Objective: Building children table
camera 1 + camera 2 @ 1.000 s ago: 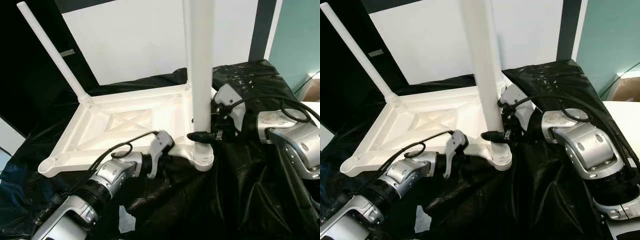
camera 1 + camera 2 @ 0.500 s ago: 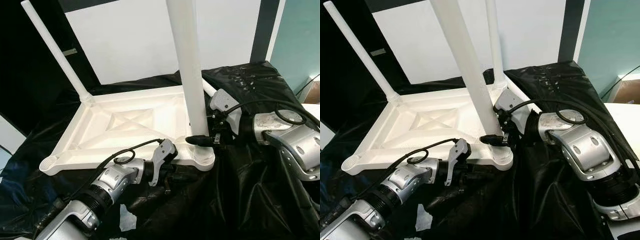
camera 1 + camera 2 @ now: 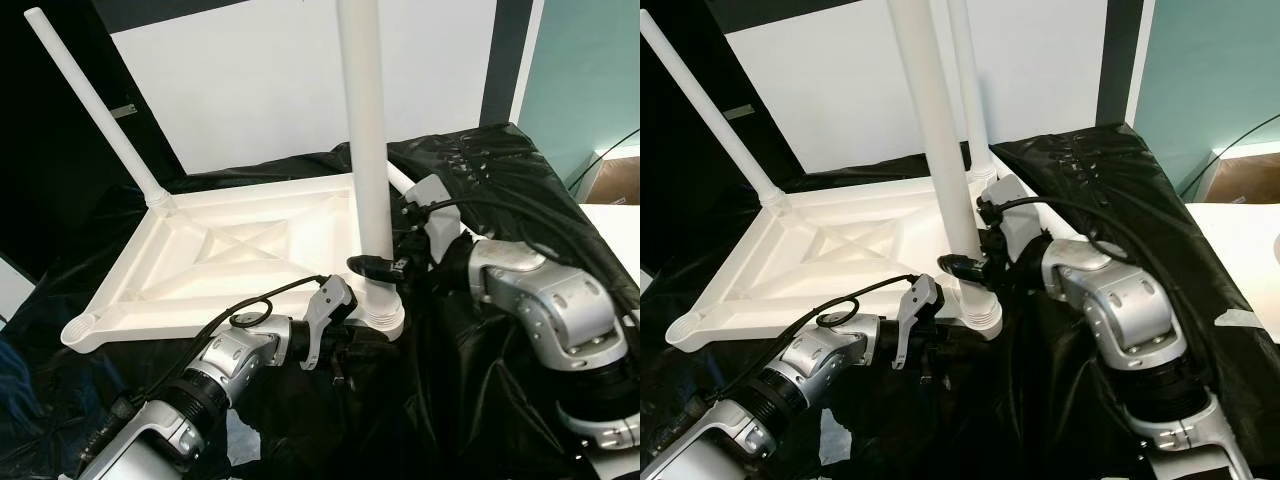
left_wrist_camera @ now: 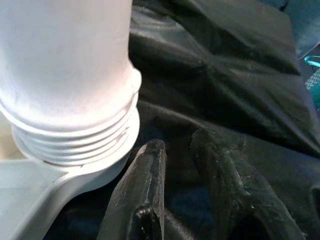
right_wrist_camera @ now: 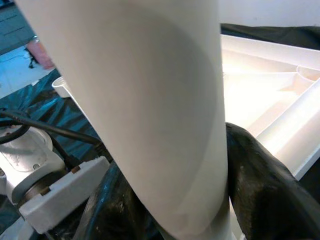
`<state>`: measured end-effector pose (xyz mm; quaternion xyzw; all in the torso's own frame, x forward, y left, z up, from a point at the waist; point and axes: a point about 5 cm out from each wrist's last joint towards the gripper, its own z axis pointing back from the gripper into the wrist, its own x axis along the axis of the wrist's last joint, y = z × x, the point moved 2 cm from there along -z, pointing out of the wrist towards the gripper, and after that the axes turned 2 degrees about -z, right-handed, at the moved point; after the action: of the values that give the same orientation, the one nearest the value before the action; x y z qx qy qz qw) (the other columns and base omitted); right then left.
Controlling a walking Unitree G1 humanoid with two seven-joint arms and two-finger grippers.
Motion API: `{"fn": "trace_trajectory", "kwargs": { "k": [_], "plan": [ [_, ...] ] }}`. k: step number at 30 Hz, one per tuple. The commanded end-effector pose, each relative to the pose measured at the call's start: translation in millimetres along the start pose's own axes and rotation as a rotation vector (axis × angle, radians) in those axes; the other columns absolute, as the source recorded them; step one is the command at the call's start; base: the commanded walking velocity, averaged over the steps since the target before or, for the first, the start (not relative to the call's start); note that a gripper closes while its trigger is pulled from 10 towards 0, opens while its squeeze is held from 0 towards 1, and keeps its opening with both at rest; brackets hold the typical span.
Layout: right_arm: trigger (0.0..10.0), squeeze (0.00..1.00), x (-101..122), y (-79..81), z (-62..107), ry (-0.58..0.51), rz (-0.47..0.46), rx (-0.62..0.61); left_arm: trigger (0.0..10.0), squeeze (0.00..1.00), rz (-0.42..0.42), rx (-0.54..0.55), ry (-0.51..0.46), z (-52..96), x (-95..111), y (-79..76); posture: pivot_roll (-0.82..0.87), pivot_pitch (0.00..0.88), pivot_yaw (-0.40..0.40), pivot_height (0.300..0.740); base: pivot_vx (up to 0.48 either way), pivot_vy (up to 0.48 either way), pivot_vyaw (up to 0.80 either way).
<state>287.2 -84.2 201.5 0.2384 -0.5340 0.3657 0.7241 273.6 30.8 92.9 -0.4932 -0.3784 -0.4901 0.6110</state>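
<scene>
The white tabletop [image 3: 215, 255] lies upside down on a black sheet [image 3: 480, 400]. The right gripper [image 3: 372, 266] is clamped around the near-right table leg [image 3: 365, 150], just above its threaded socket [image 4: 75, 145]. The left gripper [image 4: 185, 187], fingers slightly apart and holding nothing, sits just beside that socket on the near side.

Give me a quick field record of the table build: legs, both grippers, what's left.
tabletop: white, upside down on black sheeting
far-left leg: fitted, leaning outward
far-right leg: fitted
near-right leg: standing in its corner socket, threads showing at its base
near-left socket: empty
right gripper: fingers round the near-right leg just above the socket
left gripper: beside the near-right socket, just off the tabletop edge, holding nothing
left to do: one leg missing
</scene>
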Motion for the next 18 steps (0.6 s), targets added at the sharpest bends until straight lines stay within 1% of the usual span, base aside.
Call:
{"fn": "trace_trajectory", "kwargs": {
  "k": [1,2,4,7,9,10,11,12,14,15,16,17,18],
  "plan": [
    [10.0,0.00,-39,7.5,-9.7,0.156,-0.104,0.012,10.0,0.00,0.008,-0.083,0.014,5.8,-3,-3.6,-0.13,0.000,0.155,0.740,0.000,0.000,0.00],
    [10.0,0.00,-39,8.1,-10.2,0.152,-0.082,-0.005,10.0,0.00,0.009,-0.082,0.014,5.7,-3,-3.7,-0.13,0.000,0.155,0.740,0.000,0.000,0.00],
    [10.0,0.00,-37,7.2,-11.6,0.109,-0.064,-0.068,10.0,0.00,0.011,-0.080,0.012,5.5,-4,-4.0,-0.12,0.000,0.149,0.740,0.000,0.000,0.00],
    [10.0,0.00,-37,7.1,-11.9,0.099,-0.066,-0.082,10.0,0.00,0.011,-0.079,0.012,5.4,-4,-4.1,-0.12,0.000,0.149,0.740,0.000,0.000,0.00],
    [10.0,0.00,-36,19.3,-11.3,0.065,-0.059,-0.039,10.0,0.00,0.013,-0.075,0.010,5.7,-4,-4.1,-0.12,0.000,0.149,0.740,0.000,0.000,0.00],
    [10.0,0.94,-35,21.4,-10.2,0.054,-0.065,-0.029,10.0,0.00,0.013,-0.074,0.009,5.7,-5,-4.2,-0.12,0.000,0.146,0.740,0.000,0.000,0.00],
    [10.0,0.94,-35,21.4,-10.2,0.054,-0.065,-0.029,10.0,0.00,0.013,-0.074,0.009,5.7,-5,-4.2,-0.12,0.000,0.146,0.740,0.000,0.000,0.00],
    [10.0,1.00,-33,22.0,-8.5,0.042,-0.071,-0.017,10.0,0.00,0.013,-0.074,0.009,5.6,-5,-4.3,-0.12,0.000,0.146,0.740,0.000,0.000,0.00],
    [10.0,1.00,-26,20.4,-5.5,0.019,-0.064,-0.008,10.0,0.00,0.011,-0.074,0.010,5.2,-5,-4.0,-0.13,0.000,0.150,0.740,0.000,0.000,0.00],
    [10.0,0.45,-25,20.3,-4.9,0.013,-0.060,-0.005,10.0,0.00,0.010,-0.074,0.010,5.1,-5,-3.9,-0.13,0.000,0.150,0.740,0.000,0.000,0.00],
    [10.0,0.45,-25,20.3,-4.9,0.013,-0.060,-0.005,10.0,0.00,0.010,-0.074,0.010,5.1,-5,-3.9,-0.13,0.000,0.150,0.740,0.000,0.000,0.00],
    [10.0,0.00,-23,19.0,-3.6,0.003,-0.050,-0.004,10.0,0.00,0.003,-0.072,0.011,5.0,-5,-3.1,-0.13,0.000,0.151,0.740,0.000,0.000,0.00],
    [10.0,0.00,-22,16.9,-1.5,0.000,-0.037,-0.003,10.0,0.00,-0.005,-0.068,0.009,5.4,-3,-1.6,-0.13,0.000,0.151,0.740,0.000,0.000,0.00]
  ]
}}
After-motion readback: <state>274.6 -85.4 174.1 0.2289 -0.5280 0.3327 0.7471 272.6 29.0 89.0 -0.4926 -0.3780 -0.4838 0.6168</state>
